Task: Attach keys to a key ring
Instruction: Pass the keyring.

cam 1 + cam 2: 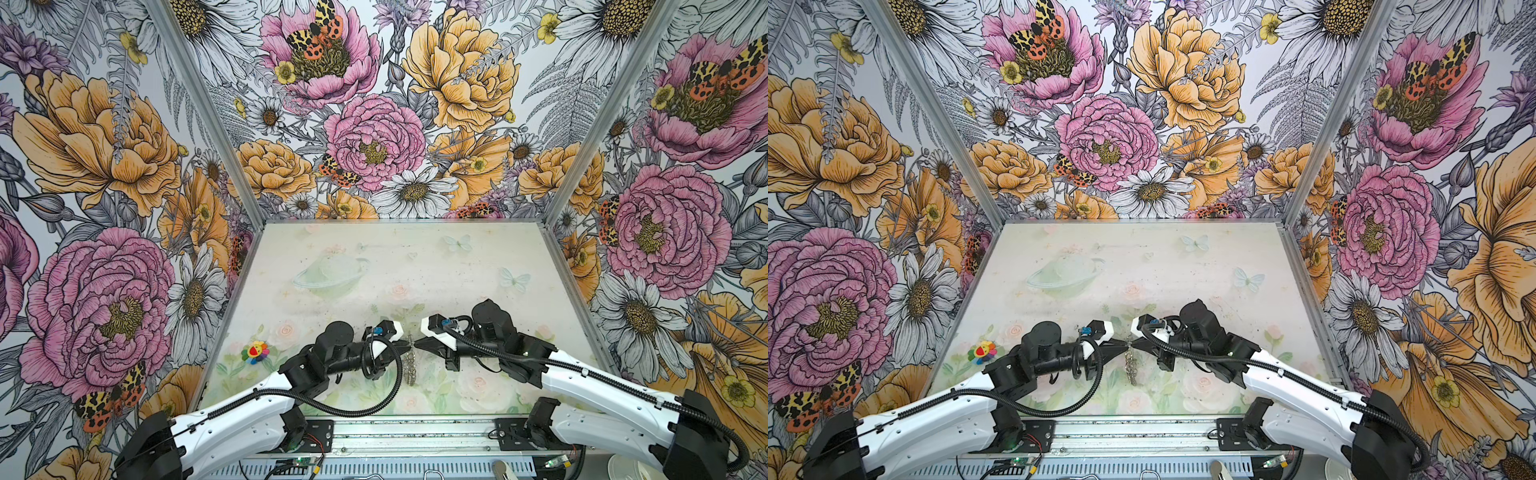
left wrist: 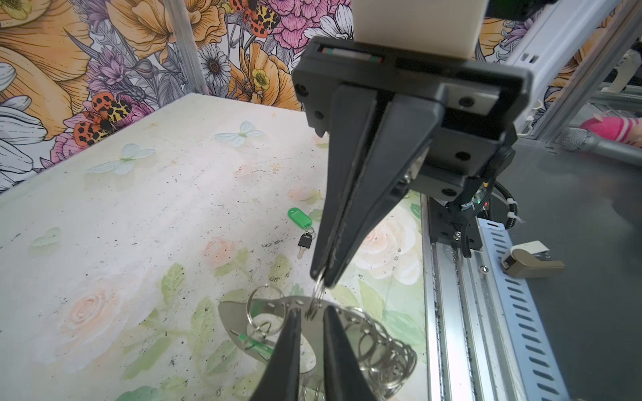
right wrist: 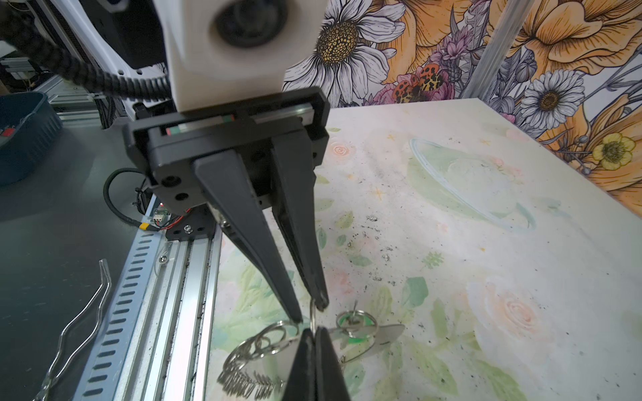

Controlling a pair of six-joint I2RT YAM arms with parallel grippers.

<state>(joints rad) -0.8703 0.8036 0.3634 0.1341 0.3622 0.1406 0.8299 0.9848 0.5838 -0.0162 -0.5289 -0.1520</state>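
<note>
Right jaws tight on key ring (image 2: 236,312), left jaws seemingly apart.

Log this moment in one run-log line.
right gripper: shut on wire ring | left gripper: open, astride same ring | key ring: lifted, hanging | loose key: on table

White arms (image 1: 232,419) with black joints (image 1: 303,370), ribbed black cables (image 1: 345,413), white camera housings (image 3: 225,69) at the wrists, and long tapered black fingers (image 2: 347,156) on screwed black mounts (image 2: 399,76).
</note>
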